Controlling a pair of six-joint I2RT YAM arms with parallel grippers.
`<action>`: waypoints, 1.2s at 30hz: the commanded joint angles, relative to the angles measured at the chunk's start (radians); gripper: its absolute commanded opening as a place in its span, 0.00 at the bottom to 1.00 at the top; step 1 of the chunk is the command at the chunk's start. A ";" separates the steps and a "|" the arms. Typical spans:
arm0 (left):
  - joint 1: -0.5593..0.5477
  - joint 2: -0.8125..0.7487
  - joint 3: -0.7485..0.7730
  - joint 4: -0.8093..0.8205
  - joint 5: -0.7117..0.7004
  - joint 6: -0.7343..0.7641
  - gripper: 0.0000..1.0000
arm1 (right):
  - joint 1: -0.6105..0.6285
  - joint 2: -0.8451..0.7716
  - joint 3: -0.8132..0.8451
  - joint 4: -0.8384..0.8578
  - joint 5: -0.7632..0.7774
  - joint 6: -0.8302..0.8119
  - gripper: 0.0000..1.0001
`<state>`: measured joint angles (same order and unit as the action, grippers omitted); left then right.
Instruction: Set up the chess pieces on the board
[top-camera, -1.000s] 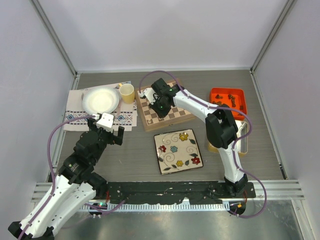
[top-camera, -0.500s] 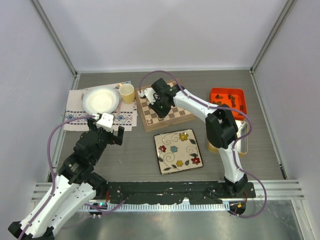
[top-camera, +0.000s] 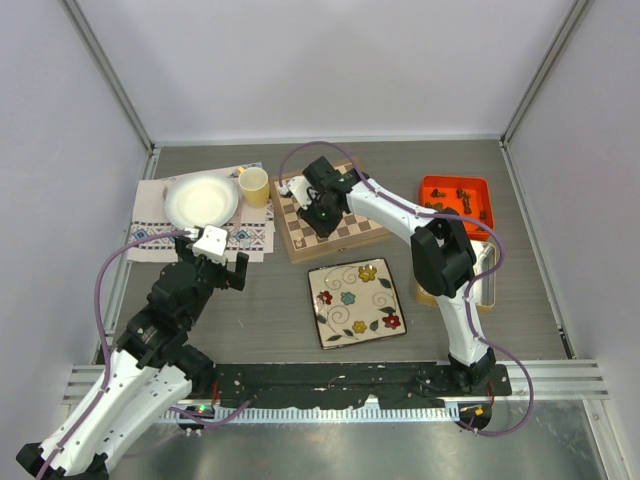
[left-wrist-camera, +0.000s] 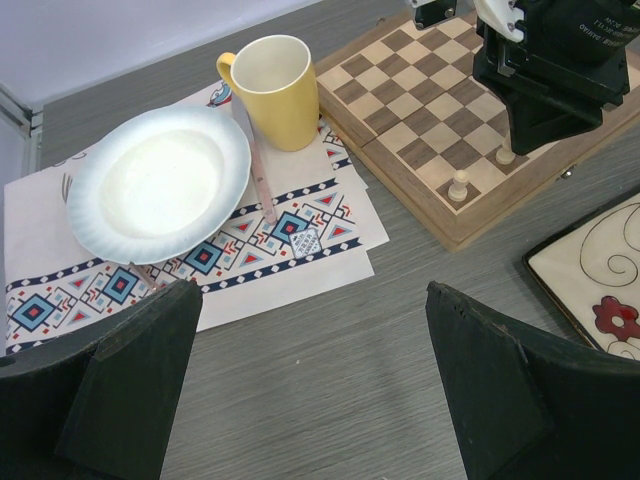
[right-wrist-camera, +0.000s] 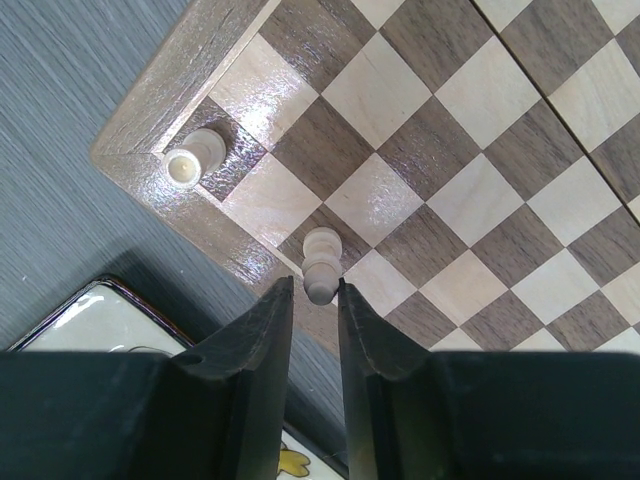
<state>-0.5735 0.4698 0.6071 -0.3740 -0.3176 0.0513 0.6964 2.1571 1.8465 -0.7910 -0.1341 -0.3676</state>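
the right claw (right-wrist-camera: 314, 288) is hanging straight down over the near edge of the board (right-wrist-camera: 470, 180). its jaws are standing only a little apart, one either side of a pale pawn (right-wrist-camera: 320, 255). i'm seeing a sliver of daylight on each side of the piece, so to my eye it is standing on its own square and not being pinched. a second pale pawn (right-wrist-camera: 190, 160) is sitting in the corner square close by. the dark pieces (top-camera: 462, 195) are lying in the orange tray (top-camera: 432, 184), well apart from the board at the right.

what i'm worrying about is that thin gap. if the arm rises or drifts sideways with the jaws this narrow, a finger (right-wrist-camera: 275, 310) is likely to drag the pawn's head and topple it. the piece is so near the border that it could roll off onto the worktop, or down against the floral plate (right-wrist-camera: 90, 320) just beside that edge. a sideways swing could also clip the corner pawn.

the left claw (left-wrist-camera: 310, 400) is hovering wide open over the worktop by the placemat (left-wrist-camera: 300, 240), holding nothing and posing no threat.
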 joint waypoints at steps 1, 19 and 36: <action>0.008 -0.007 0.011 0.052 0.005 -0.016 1.00 | 0.000 -0.051 0.007 0.001 -0.016 0.002 0.31; 0.014 -0.003 0.016 0.047 0.017 -0.022 1.00 | -0.023 -0.129 0.091 -0.031 -0.022 -0.027 0.58; 0.015 0.066 0.105 0.047 0.207 -0.315 1.00 | -0.297 -0.617 -0.246 -0.008 -0.518 -0.128 0.59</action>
<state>-0.5625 0.5373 0.6735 -0.3916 -0.2016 -0.1020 0.5022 1.6958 1.6897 -0.8303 -0.4561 -0.4648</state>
